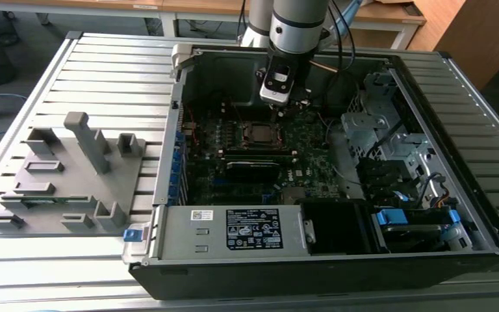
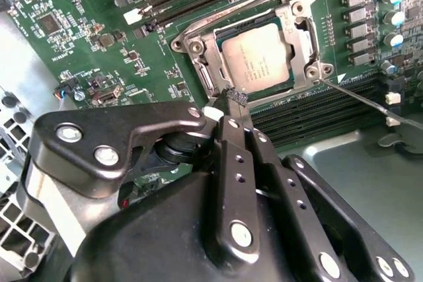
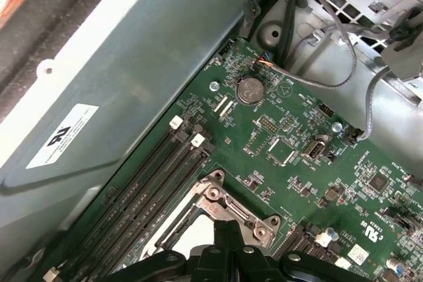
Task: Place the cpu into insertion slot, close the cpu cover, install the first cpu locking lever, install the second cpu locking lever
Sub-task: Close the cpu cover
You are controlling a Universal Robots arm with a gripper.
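In the exterior view, a slatted metal bench [image 1: 102, 71] carries a grey fixture [image 1: 76, 175] and an open computer case [image 1: 457, 84], with wooden desks behind. The tool [image 1: 286, 107] hangs inside the case, just short of the insertion slot [image 1: 262, 133].

In the second wrist view, the tool [image 2: 234, 97] is pressed together, its tip at the rim of the cpu cover [image 2: 198, 57]. The cover lies flat around the dull silver cpu [image 2: 258, 61]. A thin locking lever [image 2: 370, 100] juts out beyond.

In the first wrist view, the green motherboard [image 3: 297, 163] spreads ahead of the tool [image 3: 228, 226].

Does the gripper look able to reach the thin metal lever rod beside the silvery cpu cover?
Likely yes: the gripper hovers by the cover; the lever rod lies bare, nothing over it.
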